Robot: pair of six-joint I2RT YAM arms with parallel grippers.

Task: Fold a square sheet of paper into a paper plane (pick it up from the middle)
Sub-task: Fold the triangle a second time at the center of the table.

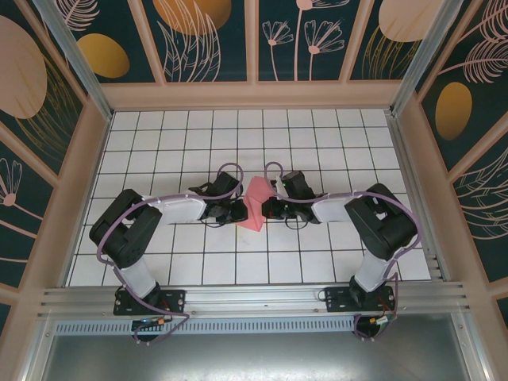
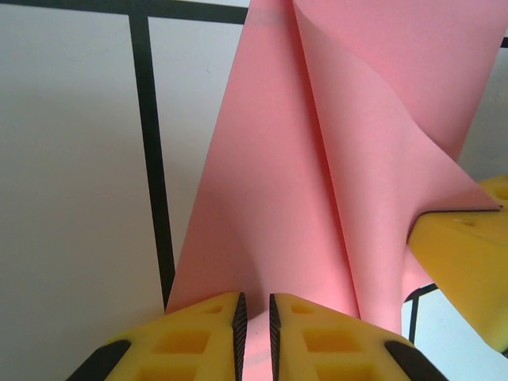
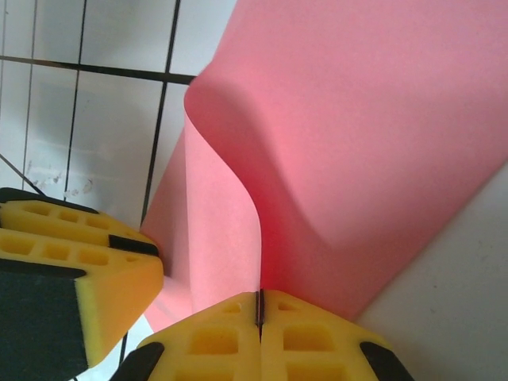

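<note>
Paper [image 1: 255,208], pink, part-folded, centre of top view over table [image 1: 317,254], between left gripper [image 1: 237,212] and right gripper [image 1: 268,209], left wrist view, jaws slightly open over paper at bottom centre, right wrist view, jaws pressed together on paper's curled edge, bottom centre

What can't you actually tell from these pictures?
- Top view: the paper's folds; too small to read.
- Right wrist view: the paper's full outline; it runs off the top and right edges.
</note>
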